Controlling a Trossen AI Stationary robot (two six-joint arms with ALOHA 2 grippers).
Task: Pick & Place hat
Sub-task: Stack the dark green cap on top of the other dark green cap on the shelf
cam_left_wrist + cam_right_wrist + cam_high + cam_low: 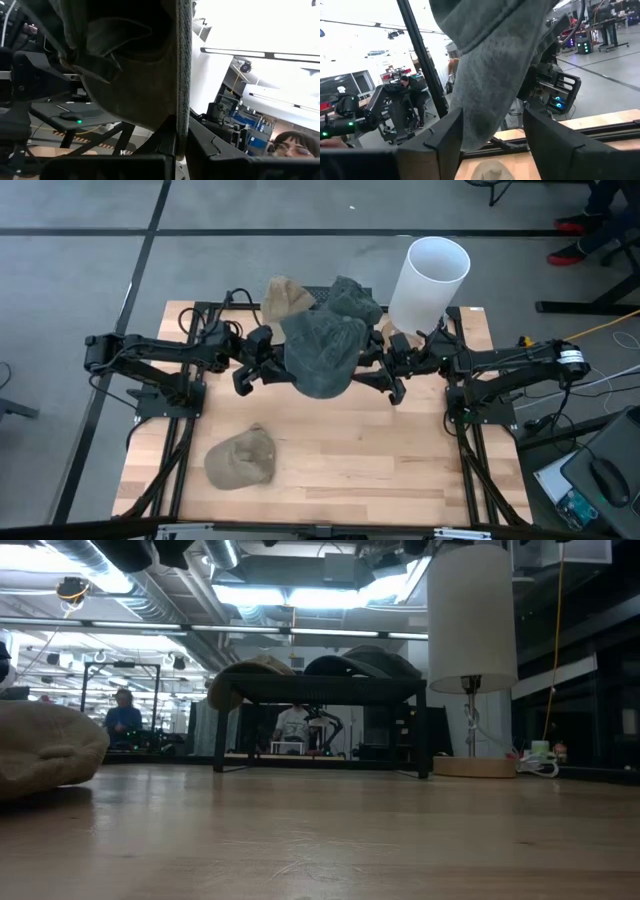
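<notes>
grey hat [322, 355]: it hangs between the gripper tips in the high view.
tan cap [45, 752]: cut by the edge in the low view.
lamp shade [471, 615]: top is cut off.
people in the room: seen in both wrist views.

A hat [322, 352] hangs between the two hands above the middle of the tabletop [340, 460], the left hand [268, 366] at its left edge and the right hand [372, 369] at its right edge; behind the hands a rack [322, 690] spans the back of the tabletop, with further hats [345, 298] lying on it; a lamp [428, 280] stands behind the right hand, at the rack's right end; another hat [241, 458] lies on the tabletop in front of the left hand, near the front edge, well apart from both hands.
</notes>
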